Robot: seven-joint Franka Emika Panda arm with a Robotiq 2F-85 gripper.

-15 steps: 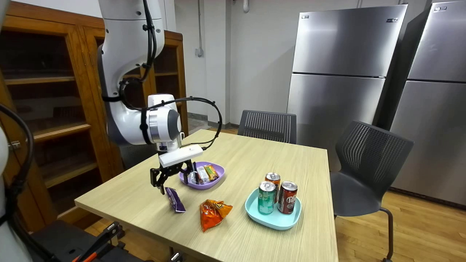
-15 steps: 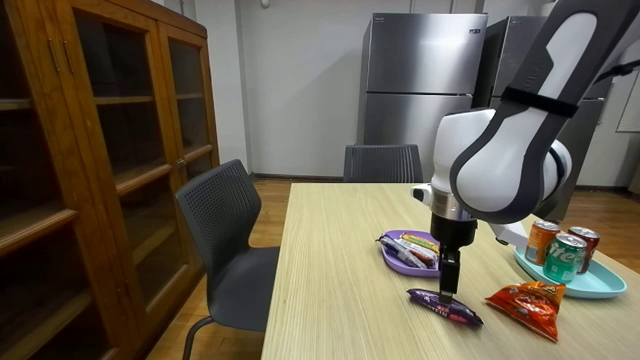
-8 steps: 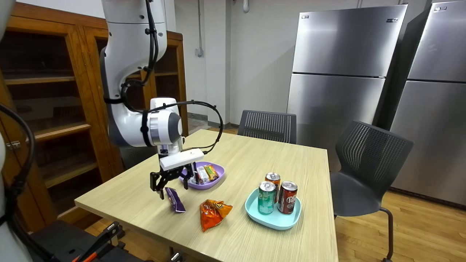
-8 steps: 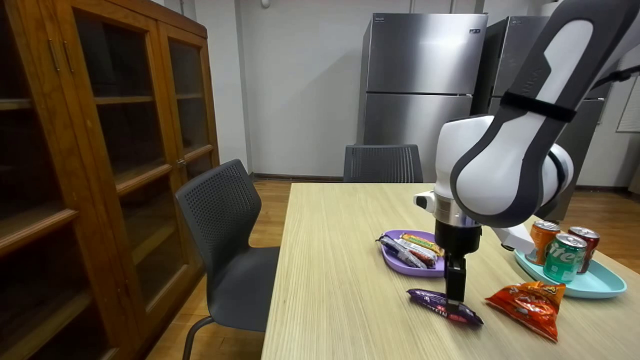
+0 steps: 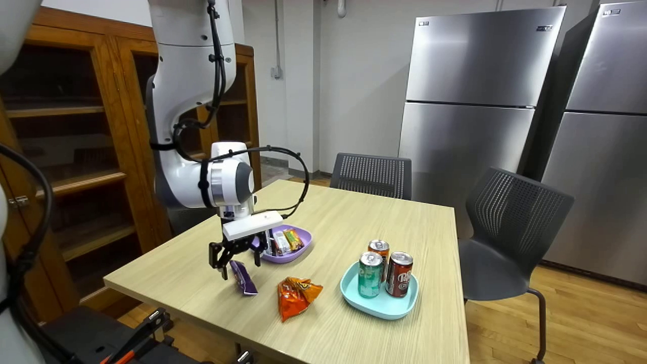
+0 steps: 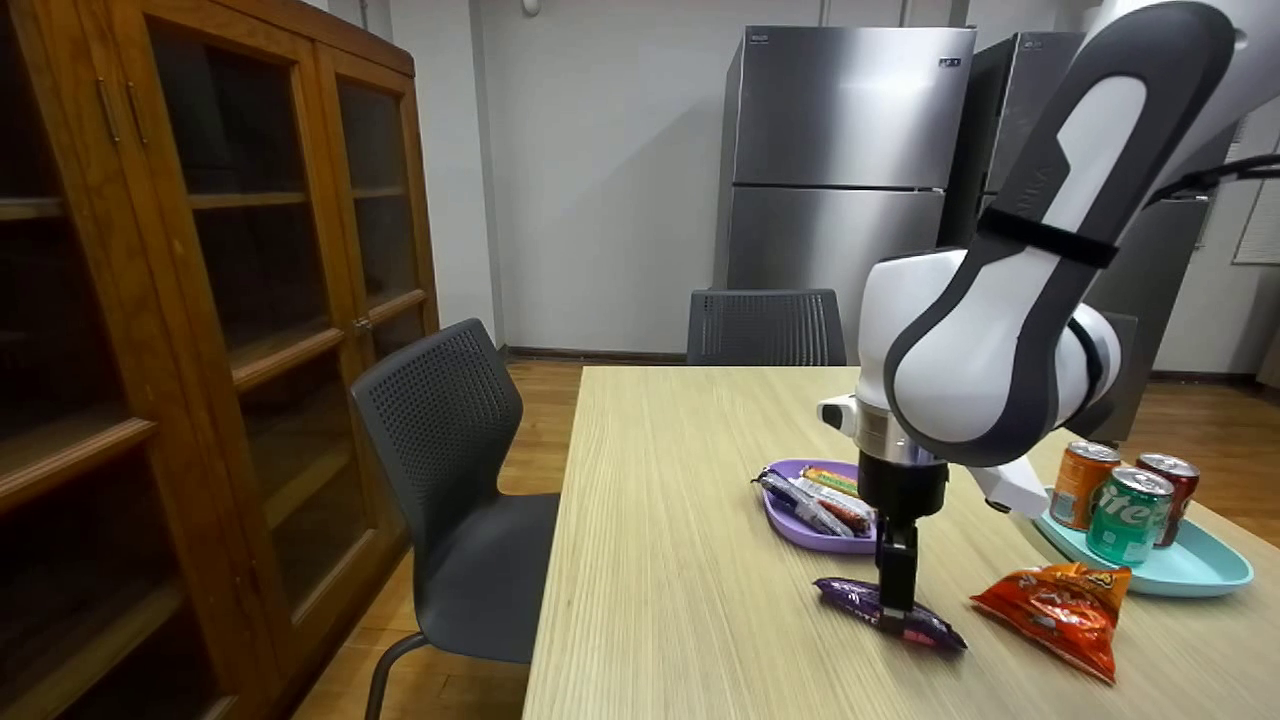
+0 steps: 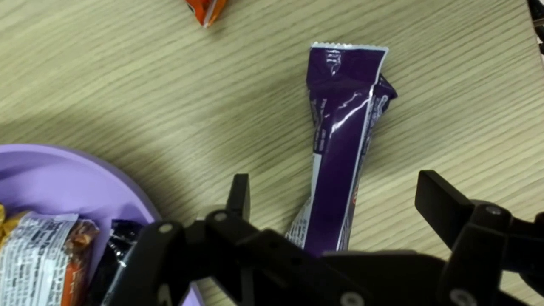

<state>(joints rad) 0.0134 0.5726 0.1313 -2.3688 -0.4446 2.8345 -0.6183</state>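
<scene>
Counter (image 5: 364, 217): pale wood-grain top, straight edges. Directly on it, four items, each apart from the rest.

1. Purple tray (image 7: 72, 178): shallow, rounded in outline, raised rim.
2. Bar (image 7: 340, 153): dark purple glossy wrapper, crimped end edged in white; lying flat across the grain, near the purple tray.
3. Bag (image 6: 1060, 615): orange and red, shiny, puffed; lying near the bar, between it and the blue tray (image 6: 1205, 575).
4. Blue tray: light turquoise, shallow, rounded corners, raised rim; near one edge of the counter, well apart from the purple tray and the bar.
</scene>
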